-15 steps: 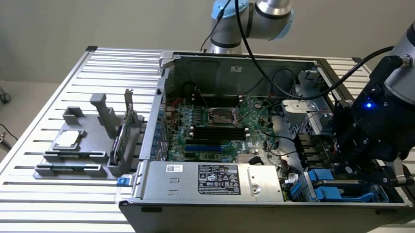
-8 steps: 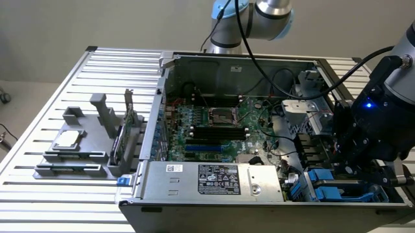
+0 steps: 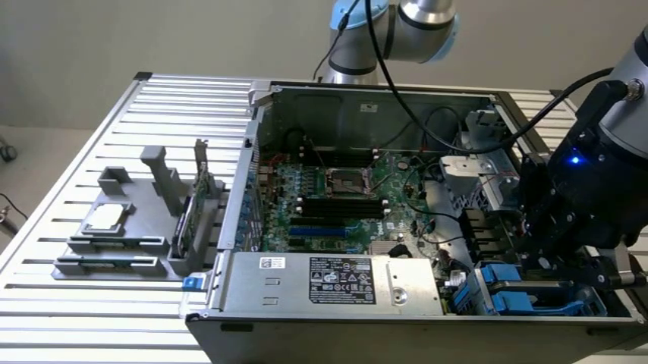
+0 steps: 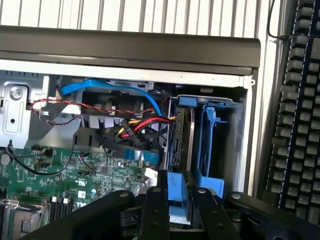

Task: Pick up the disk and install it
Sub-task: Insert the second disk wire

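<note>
In the wrist view my gripper [image 4: 177,194] is part open and empty, and I see a blue carrier edge beyond the two black fingers [image 4: 154,205]. Just beyond it lies the drive bay [image 4: 205,135] in the corner of the open computer case. There a dark drive [image 4: 181,137] stands in one slot, and a bare blue bracket [image 4: 209,142] stands beside it. In the exterior view the gripper [image 3: 547,265] hangs low over the blue bay parts [image 3: 511,292] at the case's front corner on the exterior view's right.
Red, yellow and black cables [image 4: 140,127] and a blue cable [image 4: 115,87] crowd the space beside the bay. The power supply [image 3: 335,280] and motherboard [image 3: 335,197] lie inside the case. A keyboard [image 4: 295,125] flanks the case. A grey fixture [image 3: 121,227] holds a silver chip [image 3: 106,218].
</note>
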`<state>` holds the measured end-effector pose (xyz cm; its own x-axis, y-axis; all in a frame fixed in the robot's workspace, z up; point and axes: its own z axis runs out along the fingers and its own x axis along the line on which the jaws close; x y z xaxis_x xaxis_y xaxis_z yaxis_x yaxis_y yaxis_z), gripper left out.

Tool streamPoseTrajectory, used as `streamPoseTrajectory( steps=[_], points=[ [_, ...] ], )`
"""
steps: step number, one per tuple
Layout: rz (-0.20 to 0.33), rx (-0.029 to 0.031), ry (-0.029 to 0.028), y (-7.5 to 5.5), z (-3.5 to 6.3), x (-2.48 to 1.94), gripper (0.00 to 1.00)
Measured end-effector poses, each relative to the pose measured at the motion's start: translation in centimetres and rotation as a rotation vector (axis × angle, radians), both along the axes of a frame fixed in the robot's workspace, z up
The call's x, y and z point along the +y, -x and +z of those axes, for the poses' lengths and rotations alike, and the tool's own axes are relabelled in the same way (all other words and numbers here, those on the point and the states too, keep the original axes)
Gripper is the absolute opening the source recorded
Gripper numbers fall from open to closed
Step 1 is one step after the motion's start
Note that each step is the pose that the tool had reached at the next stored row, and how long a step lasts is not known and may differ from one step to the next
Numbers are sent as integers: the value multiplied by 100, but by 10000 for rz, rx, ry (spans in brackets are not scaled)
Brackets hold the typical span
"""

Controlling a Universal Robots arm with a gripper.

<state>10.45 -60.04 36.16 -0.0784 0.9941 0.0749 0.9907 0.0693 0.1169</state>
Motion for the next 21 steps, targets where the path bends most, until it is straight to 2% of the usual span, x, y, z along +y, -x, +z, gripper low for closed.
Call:
streamPoseTrajectory(
  steps=[3,4,6,9,12,14,16,18,21],
  points=[
    [-1,0,37,0,69,43,26],
    [-1,1,67,1,79,67,26],
    [0,-1,166,0,90,118,26],
    [-1,-3,383,0,102,193,26],
    [1,-3,649,0,115,258,26],
    [0,-3,840,-3,121,286,26],
    [-3,-3,984,-13,122,299,26],
    [-4,-3,1054,-22,122,309,26],
    [-4,-3,1071,-40,122,329,26]
  ],
)
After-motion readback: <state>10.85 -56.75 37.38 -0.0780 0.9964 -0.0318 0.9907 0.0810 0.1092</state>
